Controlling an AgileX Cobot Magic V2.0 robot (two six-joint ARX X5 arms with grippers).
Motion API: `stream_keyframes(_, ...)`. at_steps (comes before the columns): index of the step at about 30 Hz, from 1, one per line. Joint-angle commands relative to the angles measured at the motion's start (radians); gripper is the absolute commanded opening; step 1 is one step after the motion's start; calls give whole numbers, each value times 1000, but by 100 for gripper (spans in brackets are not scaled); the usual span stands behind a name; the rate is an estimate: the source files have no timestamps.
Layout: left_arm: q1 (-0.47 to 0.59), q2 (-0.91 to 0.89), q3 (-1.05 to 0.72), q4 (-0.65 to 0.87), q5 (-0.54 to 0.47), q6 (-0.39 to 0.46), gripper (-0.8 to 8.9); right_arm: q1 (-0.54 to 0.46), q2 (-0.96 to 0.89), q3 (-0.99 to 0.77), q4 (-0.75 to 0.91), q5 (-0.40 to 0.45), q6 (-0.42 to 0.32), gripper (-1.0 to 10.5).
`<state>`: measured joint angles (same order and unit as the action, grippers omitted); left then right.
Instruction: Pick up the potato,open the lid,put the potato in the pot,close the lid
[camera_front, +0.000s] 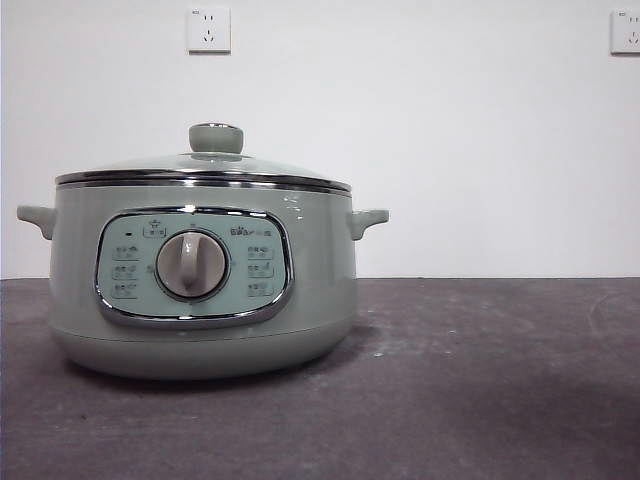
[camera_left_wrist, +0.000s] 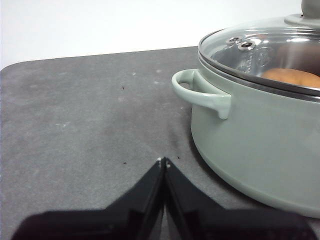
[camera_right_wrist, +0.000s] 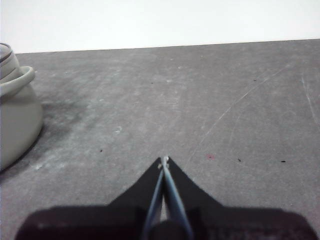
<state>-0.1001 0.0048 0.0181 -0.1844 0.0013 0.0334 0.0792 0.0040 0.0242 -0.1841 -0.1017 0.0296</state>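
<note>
The pale sage-green pot (camera_front: 205, 280) stands on the dark table at the left of the front view. The clear glass lid (camera_front: 205, 170) with its green knob (camera_front: 216, 138) sits closed on it. In the left wrist view the potato (camera_left_wrist: 292, 77) shows orange-brown through the lid (camera_left_wrist: 260, 50), inside the pot (camera_left_wrist: 250, 135). My left gripper (camera_left_wrist: 164, 161) is shut and empty, low over the table beside the pot's side handle (camera_left_wrist: 200, 92). My right gripper (camera_right_wrist: 164, 160) is shut and empty, over bare table away from the pot (camera_right_wrist: 15, 117). Neither gripper shows in the front view.
The dark grey tabletop (camera_front: 480, 380) stretches to the right of the pot. A white wall with two power sockets (camera_front: 208, 29) stands behind.
</note>
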Motion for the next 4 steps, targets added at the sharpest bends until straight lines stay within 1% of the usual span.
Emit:
stream_keyframes(1, 3, -3, -14, 2, 0, -5, -3, 0, -2, -16, 3, 3, 6, 0)
stream_keyframes(4, 3, -3, -14, 2, 0, -5, -3, 0, -2, -16, 3, 3, 6, 1)
